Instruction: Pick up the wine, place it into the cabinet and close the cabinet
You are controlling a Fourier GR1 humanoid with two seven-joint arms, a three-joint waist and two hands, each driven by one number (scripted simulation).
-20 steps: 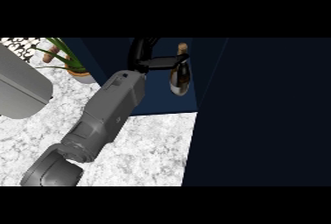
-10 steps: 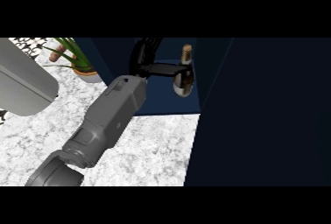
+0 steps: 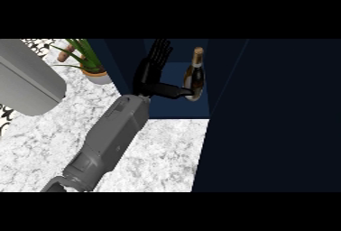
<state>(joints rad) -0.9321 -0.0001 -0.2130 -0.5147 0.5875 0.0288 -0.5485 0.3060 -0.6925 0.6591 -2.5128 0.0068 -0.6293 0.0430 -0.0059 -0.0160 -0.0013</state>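
Nearest me, the left forearm reached up over the marble counter [image 3: 153,153] towards the cabinet [image 3: 174,110]. The left hand [image 3: 154,67] was inside the opening, fingers straight and gripping nothing, thumb stretched out to touch the wine bottle [image 3: 194,74]. The bottle stood upright on the cabinet floor, so I judged placing done. To finish well, I would draw the hand straight back without brushing the bottle, then swing the dark door [image 3: 273,117] shut. A potted plant [image 3: 88,63] stood beyond, at the left.

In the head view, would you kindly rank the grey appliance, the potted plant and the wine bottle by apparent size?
1. Rounded grey appliance, partly cropped at the left edge.
2. Green potted plant and dark wine bottle: they look alike in size, so unranked.
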